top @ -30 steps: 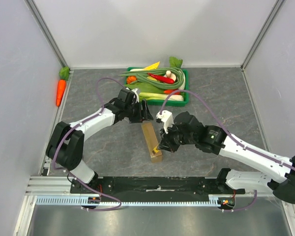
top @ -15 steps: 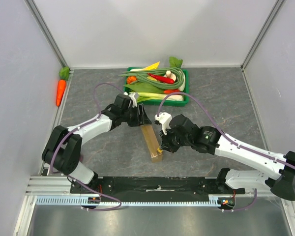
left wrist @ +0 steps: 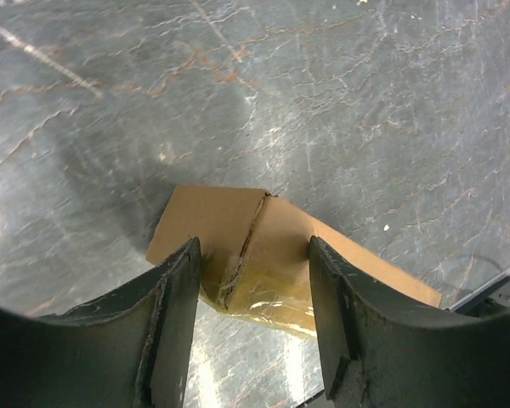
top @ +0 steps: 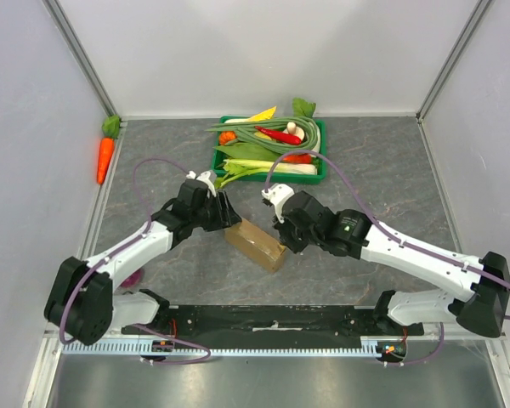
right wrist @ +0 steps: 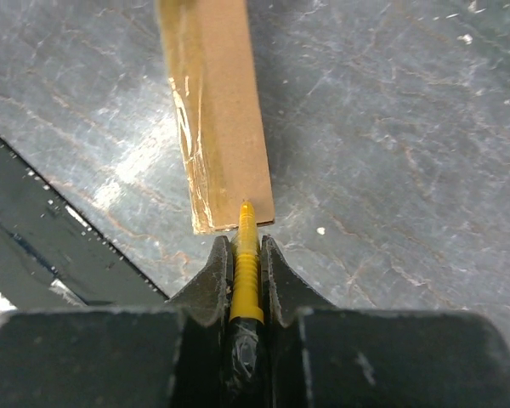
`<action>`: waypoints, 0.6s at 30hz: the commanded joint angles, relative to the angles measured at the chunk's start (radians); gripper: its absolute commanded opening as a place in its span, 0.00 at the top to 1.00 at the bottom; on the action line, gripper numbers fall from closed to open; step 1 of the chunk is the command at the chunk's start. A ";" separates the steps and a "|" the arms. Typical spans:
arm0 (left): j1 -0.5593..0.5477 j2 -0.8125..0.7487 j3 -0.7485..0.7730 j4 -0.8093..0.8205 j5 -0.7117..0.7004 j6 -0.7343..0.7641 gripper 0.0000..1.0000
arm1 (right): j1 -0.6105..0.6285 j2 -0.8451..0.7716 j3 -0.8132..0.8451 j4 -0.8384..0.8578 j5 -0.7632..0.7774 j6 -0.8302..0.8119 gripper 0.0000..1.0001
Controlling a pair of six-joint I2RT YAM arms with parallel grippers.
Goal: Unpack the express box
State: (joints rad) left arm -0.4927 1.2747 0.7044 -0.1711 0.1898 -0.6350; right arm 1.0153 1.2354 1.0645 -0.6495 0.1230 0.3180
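Observation:
The express box (top: 255,245), a small brown carton with clear tape, lies slantwise on the grey table between the two arms. My left gripper (top: 228,219) is at its upper-left end. In the left wrist view the box (left wrist: 238,229) fills the gap between the fingers of the left gripper (left wrist: 253,248), with the taped end and a torn seam showing. My right gripper (top: 282,238) is at the box's other end. There the right gripper (right wrist: 245,241) is shut on a yellow ribbed tool (right wrist: 245,259), whose tip touches the edge of the box (right wrist: 221,110).
A green tray (top: 322,155) heaped with vegetables stands just behind the box. A toy carrot (top: 105,155) lies by the left wall. The black mounting rail (top: 272,316) runs along the near edge, close to the box's lower end. Walls close in three sides.
The box has swung from lying lengthwise to slantwise. Its far end moved left and nearer with my left gripper, whose jaws narrowed. My right gripper shifted slightly toward the tray with the tool.

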 commanded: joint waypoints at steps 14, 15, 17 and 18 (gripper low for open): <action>-0.026 -0.379 -0.212 -0.209 -0.092 -0.192 0.45 | -0.017 0.127 0.107 0.197 0.145 -0.068 1.00; -0.026 -0.380 -0.194 -0.218 -0.096 -0.186 0.45 | -0.017 0.125 0.110 0.197 0.153 -0.063 1.00; -0.026 -0.376 -0.162 -0.232 -0.112 -0.155 0.42 | -0.017 0.116 0.124 0.186 0.173 -0.063 1.00; -0.026 -0.371 -0.120 -0.249 -0.115 -0.140 0.41 | -0.017 0.104 0.140 0.182 0.184 -0.054 1.00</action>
State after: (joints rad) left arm -0.5079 0.8997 0.5045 -0.3481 0.1040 -0.7929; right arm 0.9928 1.3590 1.1301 -0.5392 0.2764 0.2504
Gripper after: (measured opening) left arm 0.570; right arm 0.133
